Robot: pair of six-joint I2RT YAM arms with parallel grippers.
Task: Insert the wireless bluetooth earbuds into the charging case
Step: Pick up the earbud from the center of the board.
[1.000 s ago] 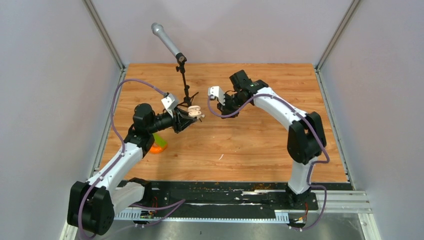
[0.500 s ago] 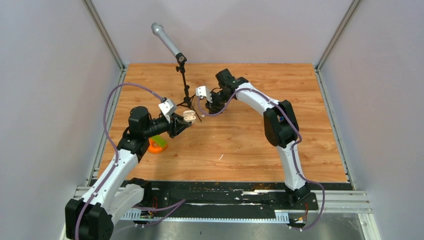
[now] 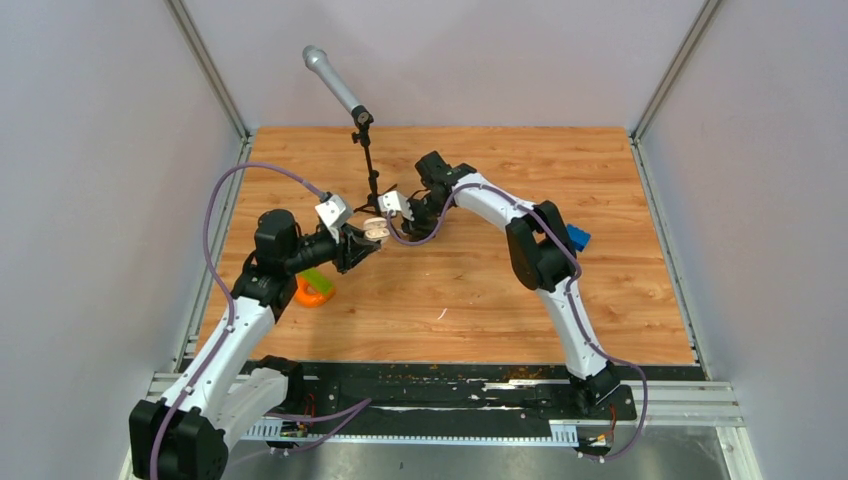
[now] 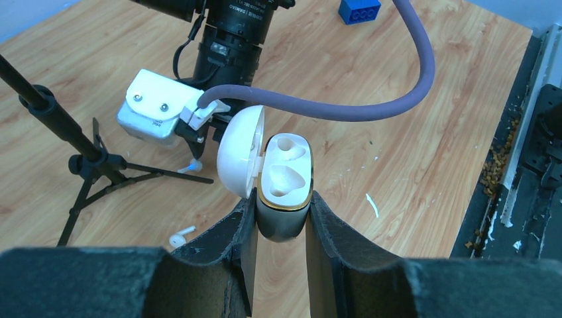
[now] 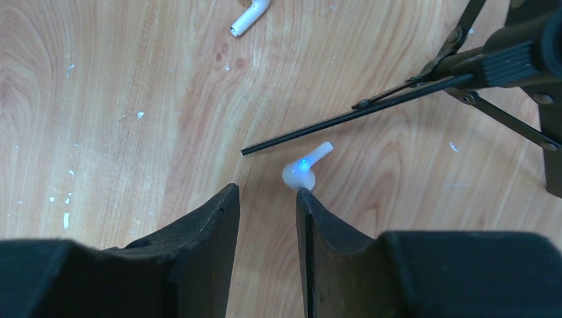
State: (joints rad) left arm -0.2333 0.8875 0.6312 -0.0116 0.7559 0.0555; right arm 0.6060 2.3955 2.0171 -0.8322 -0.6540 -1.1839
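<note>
Wood-grain counter [image 3: 480,290], grey walls. Left end effector [image 4: 280,202] clamped on charging case [image 4: 285,179]; lid open, wells empty. Right end effector [image 5: 265,192] part open, empty. Earbud [image 5: 301,171] on counter just ahead of one fingertip, off-centre, stem angled toward tripod leg [image 5: 358,112]. Second earbud [image 5: 250,18] farther off.

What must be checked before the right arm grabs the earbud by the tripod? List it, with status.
1. Charging case clamped in left gripper: ok.
2. Lid open, both wells empty: ok.
3. Right gripper jaws apart, nothing between: ok.
4. Nearer earbud centred between the jaws: not ok, it lies at one fingertip.
5. Tripod leg clear of that earbud: cannot tell.
6. Second earbud in view, lying free: ok.
</note>
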